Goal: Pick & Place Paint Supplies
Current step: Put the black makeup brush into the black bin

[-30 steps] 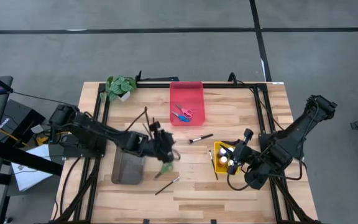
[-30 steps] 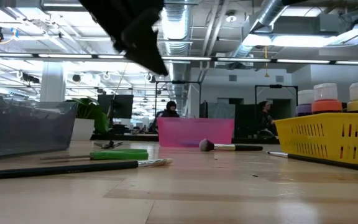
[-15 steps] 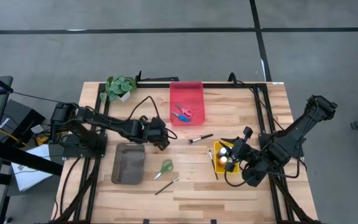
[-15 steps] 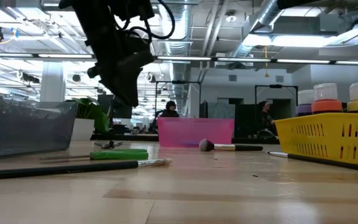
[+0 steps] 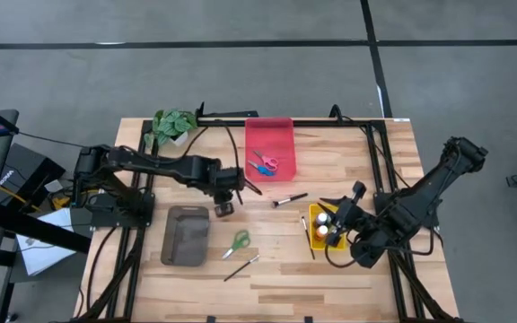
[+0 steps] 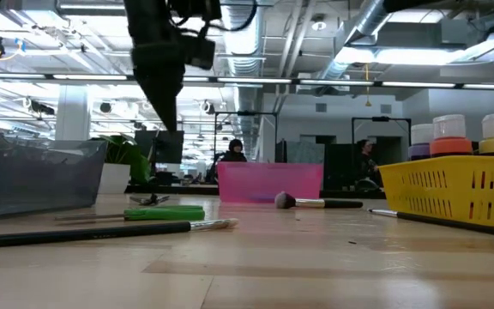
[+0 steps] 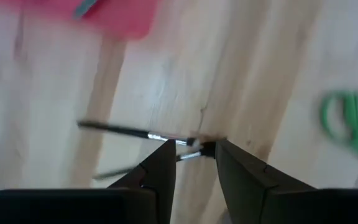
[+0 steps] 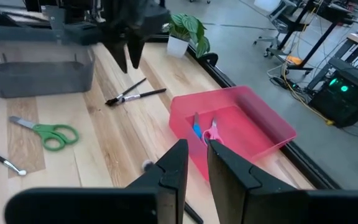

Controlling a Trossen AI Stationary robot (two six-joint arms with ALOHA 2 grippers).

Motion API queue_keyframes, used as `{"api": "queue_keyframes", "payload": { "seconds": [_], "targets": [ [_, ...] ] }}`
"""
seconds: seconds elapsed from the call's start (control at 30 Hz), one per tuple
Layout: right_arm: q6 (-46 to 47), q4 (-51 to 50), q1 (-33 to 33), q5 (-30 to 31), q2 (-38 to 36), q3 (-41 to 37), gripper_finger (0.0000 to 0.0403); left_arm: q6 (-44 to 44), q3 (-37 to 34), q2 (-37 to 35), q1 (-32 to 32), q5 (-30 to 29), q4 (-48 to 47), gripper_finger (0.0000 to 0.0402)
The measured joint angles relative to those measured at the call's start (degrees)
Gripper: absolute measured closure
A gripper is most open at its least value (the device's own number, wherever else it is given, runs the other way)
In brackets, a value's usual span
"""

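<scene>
Starts at the far left with a potted plant at the table's back edge, well away from the left pincer. Finds a grey tray nearer, just beside that pincer on the left arm's own side. Shows the left pincer hanging above the bare wood between the grey tray and a red tray, fingers a little apart and clamped on nothing. Places two thin brushes crossed on the table directly beneath its tips, not touching them. Sets green scissors flat on the wood near this pincer, toward the front edge, with one more brush just past them. Holds pink and blue scissors inside the red tray, near the left pincer on its side toward the right arm.

Lays a grey-tipped brush between the two pincers, closer to the right one. Puts a dark brush just beside a yellow basket, on the side away from the right pincer. Keeps paint bottles upright inside the basket, below that pincer. Shows the right pincer high over the basket, fingers parted by a narrow gap, gripping nothing.
</scene>
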Motion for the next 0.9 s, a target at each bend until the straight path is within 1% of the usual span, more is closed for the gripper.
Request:
{"api": "queue_keyframes", "payload": {
  "seconds": [0.13,0.2,0.27,0.4,0.47,0.57,0.63,0.9],
  "targets": [
    [0.19,-0.61,0.0,-0.02,-1.32,0.04,0.0346,15.34,0.24,0.0,-1.96,0.53,-0.54,0.0295],
    [0.19,-0.58,0.19,0.0,-1.9,0.04,0.0346,19.51,0.27,0.74,-3.37,0.87,-0.11,0.0295],
    [0.21,-0.6,0.67,-0.08,-2.07,0.04,0.0346,21.04,0.22,2.1,-4.47,1.29,-0.27,0.0295],
    [0.21,-0.59,1.62,-0.09,-2.2,0.04,0.0346,23.72,0.22,7.23,-5.08,6.33,0.24,0.0295],
    [0.2,-0.58,1.75,-0.09,-2.2,0.04,0.0346,25.44,0.2,10.37,-5.08,7.68,0.05,0.0295],
    [0.21,-0.6,2.08,-0.23,-2.2,0.04,0.0346,28.68,0.55,14.35,-5.07,7.79,-2.06,0.0288],
    [0.21,-0.6,2.41,-0.25,-2.2,0.04,0.0346,30.7,1.44,16.03,-5.06,6.73,-2.9,0.028],
    [0.22,-1.48,2.45,-0.29,-2.2,0.04,0.0346,36.54,5.14,16.54,-4.52,5.41,-3.84,0.0237]
  ]
}}
